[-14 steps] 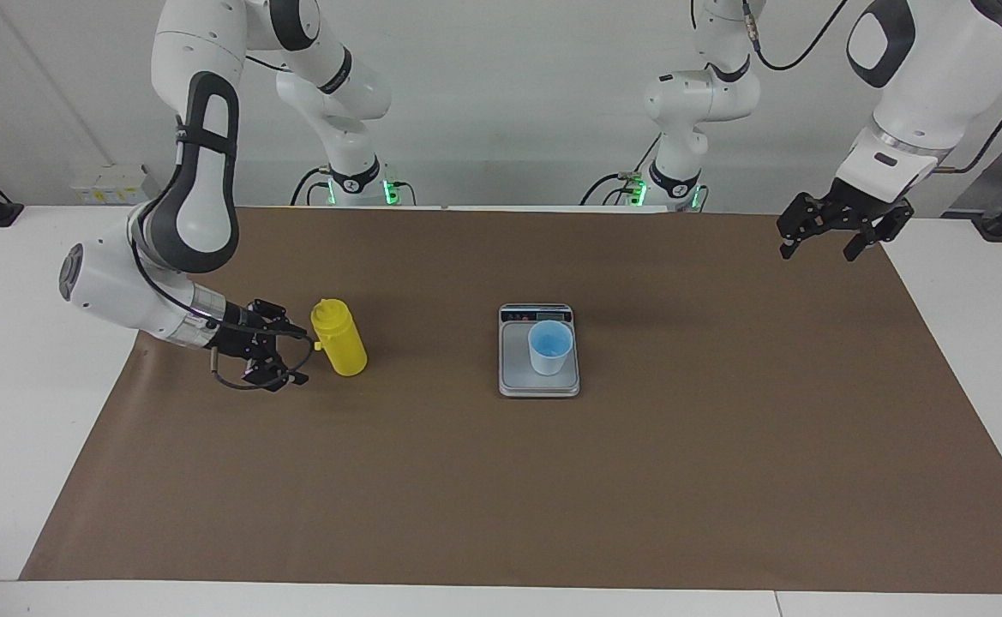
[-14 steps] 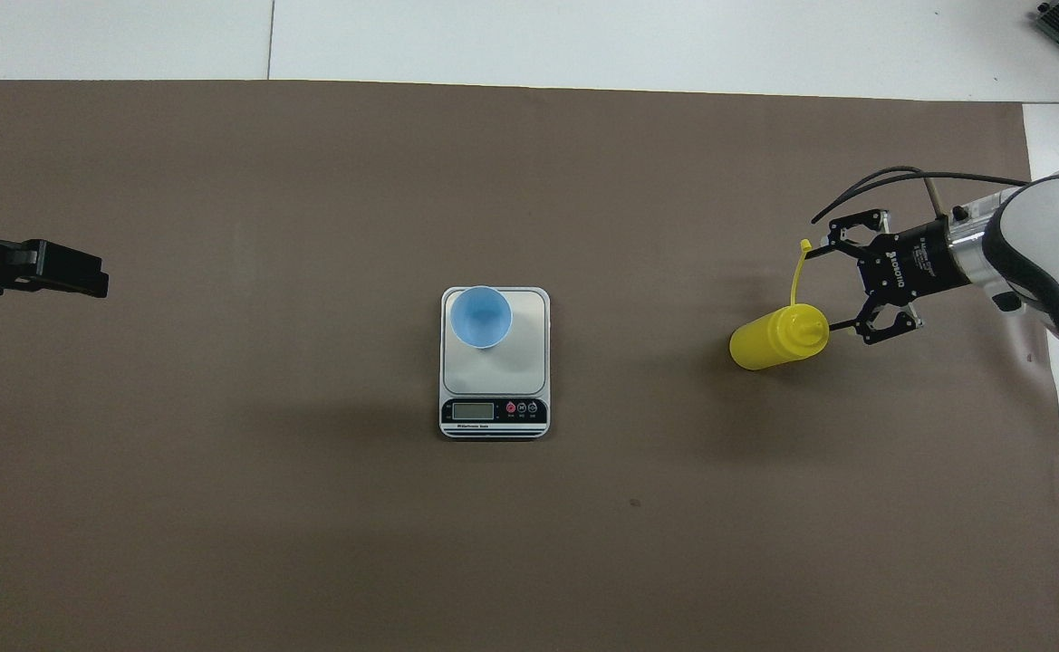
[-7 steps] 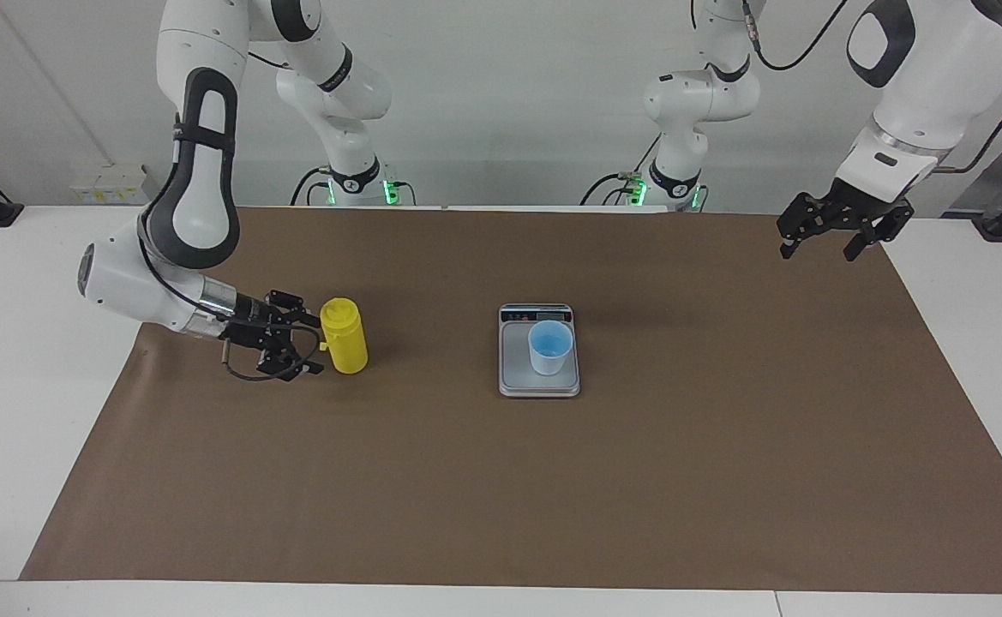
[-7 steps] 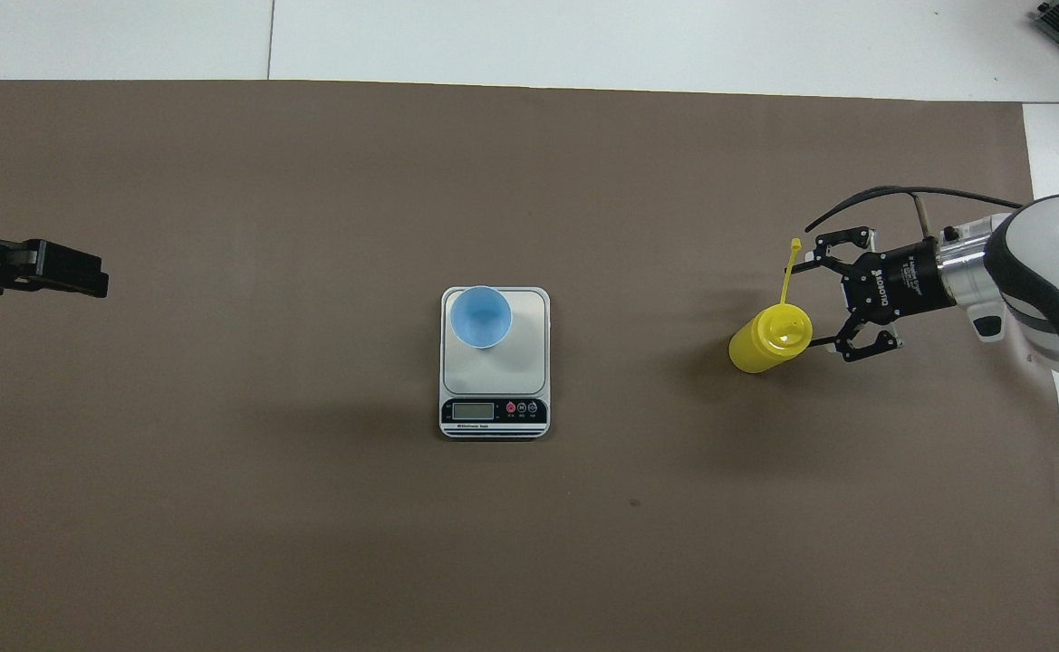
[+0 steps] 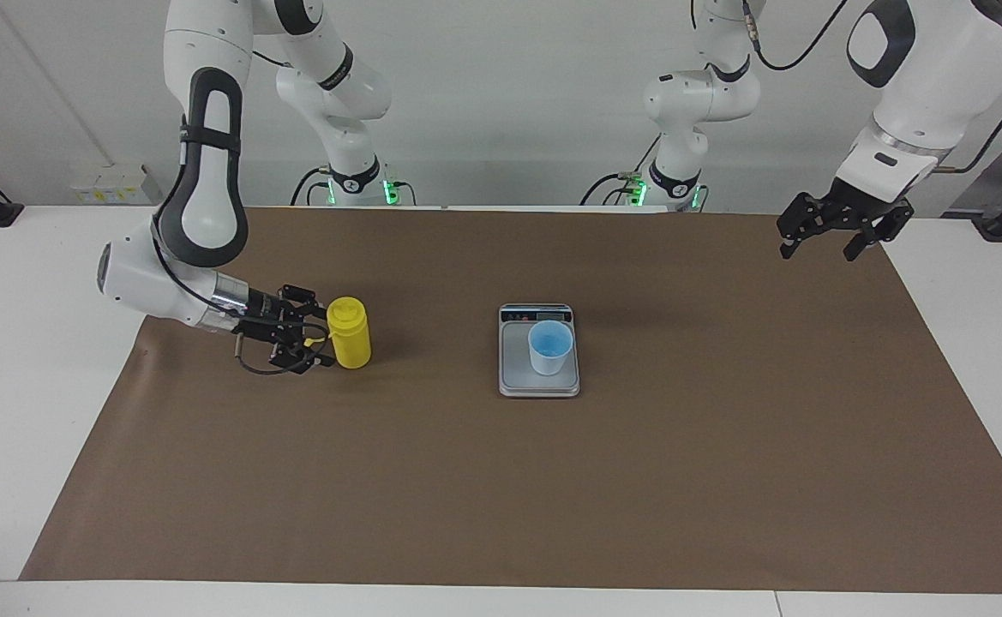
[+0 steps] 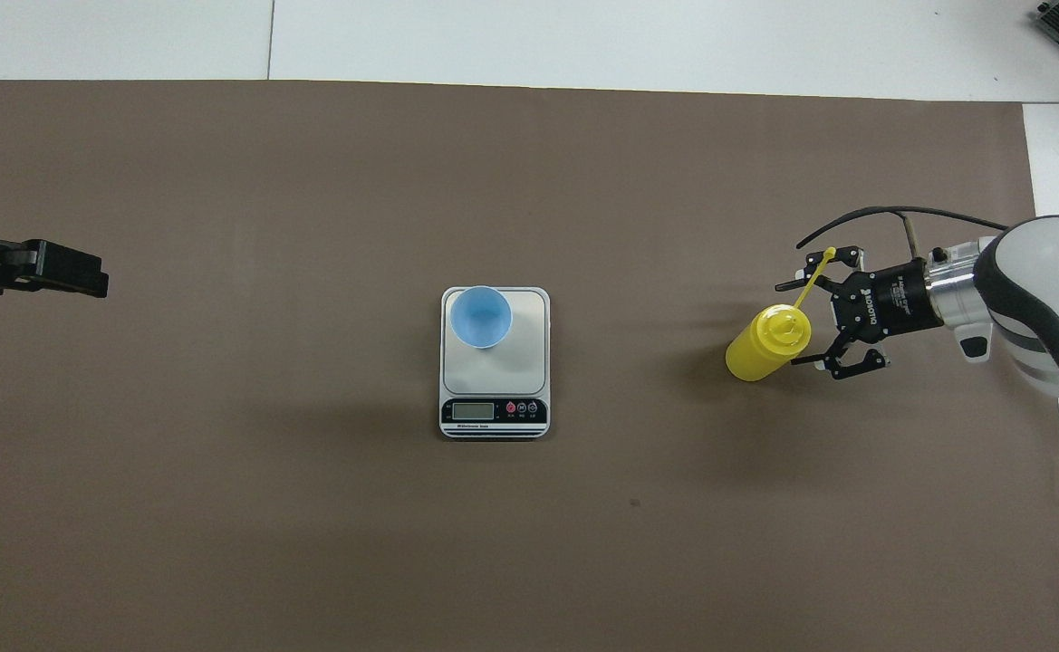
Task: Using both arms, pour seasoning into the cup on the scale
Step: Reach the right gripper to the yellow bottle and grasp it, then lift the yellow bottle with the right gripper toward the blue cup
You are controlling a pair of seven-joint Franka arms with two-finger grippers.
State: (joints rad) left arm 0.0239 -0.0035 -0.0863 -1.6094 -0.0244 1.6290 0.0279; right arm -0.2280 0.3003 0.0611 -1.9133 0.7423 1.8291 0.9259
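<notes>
Right end effector (image 5: pixel 316 340) is low over the desk (image 5: pixel 501 480) at the right arm's end, fingers spread, slanting down and pointing at the seasoning bottle (image 5: pixel 350 332). Fingertips sit just beside the bottle's body, not closed on it; whether one already touches the plastic I can't tell from here. Bottle stands upright on the brown mat, well apart from the scale (image 5: pixel 539 383), about as near to the robots as it. Cap strap (image 6: pixel 804 288) sticks out from the cap toward the end effector, so it could snag between a finger and the body. Scale is mid-desk with its display edge toward the robots; cup (image 5: pixel 549 347) stands upright on the weighing plate, off-centre toward the left arm's side. Left end effector (image 5: pixel 835 224) hangs in the air over the mat's edge at the left arm's end, fingers apart, waiting. Handling guess: squeeze bottle is light, soft-walled and smooth, so a hard pinch will dent it and may push product out of the nozzle early. Best hold is mid-body or just under the ridged cap, where the wall is stiffer, with moderate force. Cup is light and tapered, easy to knock over, so keep the nozzle above the rim rather than on it.
</notes>
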